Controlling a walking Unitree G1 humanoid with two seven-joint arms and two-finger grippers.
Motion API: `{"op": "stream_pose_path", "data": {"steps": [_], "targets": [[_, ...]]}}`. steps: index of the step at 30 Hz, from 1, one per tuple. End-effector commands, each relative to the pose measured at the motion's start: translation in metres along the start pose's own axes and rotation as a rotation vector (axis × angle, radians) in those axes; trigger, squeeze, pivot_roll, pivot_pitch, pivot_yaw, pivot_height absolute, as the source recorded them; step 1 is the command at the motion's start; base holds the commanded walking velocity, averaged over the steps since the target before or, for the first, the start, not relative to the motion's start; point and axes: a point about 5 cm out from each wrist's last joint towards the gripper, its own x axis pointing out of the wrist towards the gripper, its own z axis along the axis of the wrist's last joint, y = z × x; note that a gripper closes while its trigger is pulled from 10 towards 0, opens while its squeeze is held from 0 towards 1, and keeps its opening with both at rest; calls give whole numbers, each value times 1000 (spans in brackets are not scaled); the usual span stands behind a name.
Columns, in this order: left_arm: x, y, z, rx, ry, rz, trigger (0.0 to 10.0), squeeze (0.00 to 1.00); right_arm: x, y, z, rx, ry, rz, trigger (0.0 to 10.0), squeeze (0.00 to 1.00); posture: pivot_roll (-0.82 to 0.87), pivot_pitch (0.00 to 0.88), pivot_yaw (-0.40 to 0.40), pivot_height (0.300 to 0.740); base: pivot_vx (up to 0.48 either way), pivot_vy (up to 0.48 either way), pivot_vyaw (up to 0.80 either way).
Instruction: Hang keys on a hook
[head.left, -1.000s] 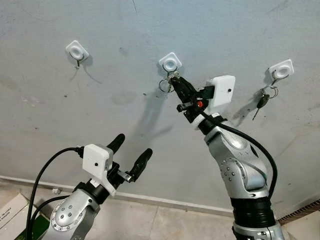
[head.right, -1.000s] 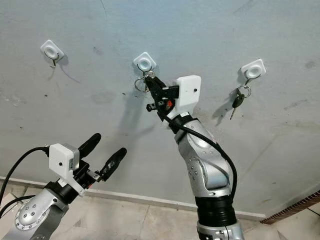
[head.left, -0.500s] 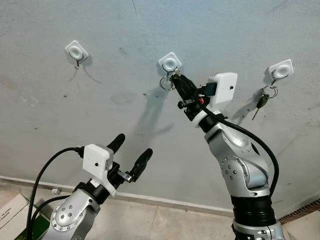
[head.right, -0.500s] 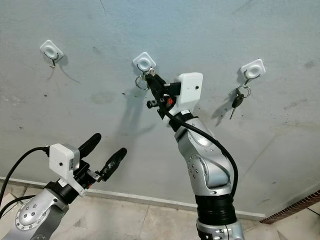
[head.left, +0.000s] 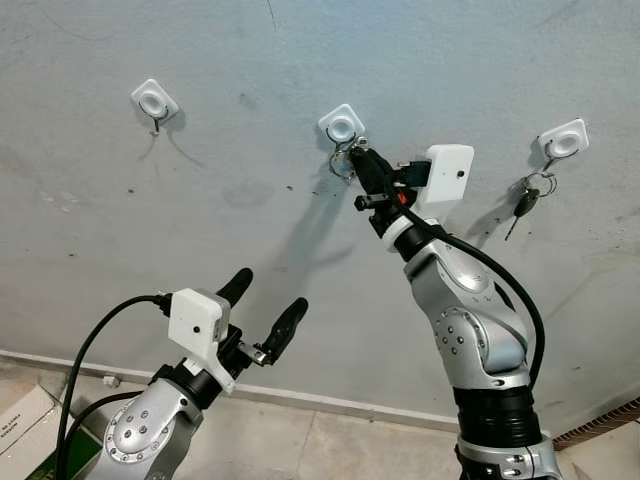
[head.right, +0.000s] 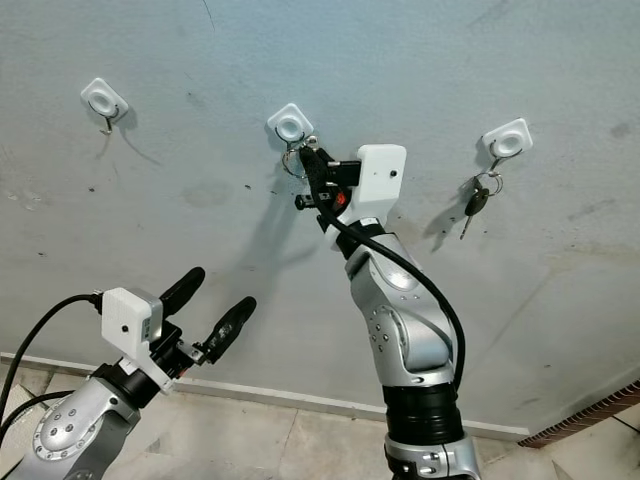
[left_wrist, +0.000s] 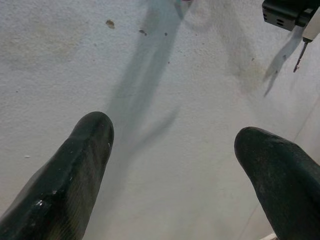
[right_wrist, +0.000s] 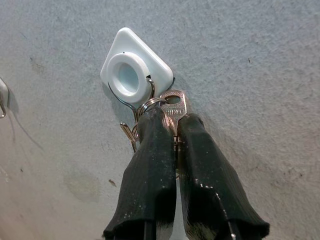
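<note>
Silver keys (right_wrist: 170, 107) are clamped in the right gripper (right_wrist: 172, 120), ring touching the white hook (right_wrist: 131, 75) just above.

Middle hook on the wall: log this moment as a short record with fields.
middle hook: white square plastic wall hook, wire prong below it
keys: silver key on a ring, ring at the prong
right claw: shut on the key, raised to the hook
left claw: open, low, holding nothing
right-hand hook: dark key hanging
left-hand hook: bare
</note>
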Motion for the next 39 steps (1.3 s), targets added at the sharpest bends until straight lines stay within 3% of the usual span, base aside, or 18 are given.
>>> {"op": "stream_pose_path", "data": {"steps": [1,19,20,29,35,39], "targets": [[-1,-2,3,10,-10,0,10000,0,1,-4,-2,-3,17,-28,10000,0,114,57,-42,740,0,0,0],[0,-2,4,12,-13,-2,10000,0,-4,-1,-18,-19,90,21,10000,0,114,49,-42,740,0,0,0],[0,-2,4,13,-13,-2,10000,0,-4,-1,-18,-14,87,29,10000,1000,116,48,-42,740,0,0,0],[0,-1,4,15,-10,-5,10000,0,-5,1,-16,-7,70,51,10000,1000,117,44,-39,740,0,0,0],[0,1,5,32,-21,0,10000,0,-8,0,-16,-90,68,83,10000,1000,115,45,-39,740,0,0,0],[-1,1,5,28,-18,-5,10000,0,-19,-9,-20,-152,98,85,10000,1000,106,55,-32,740,0,0,0]]}}
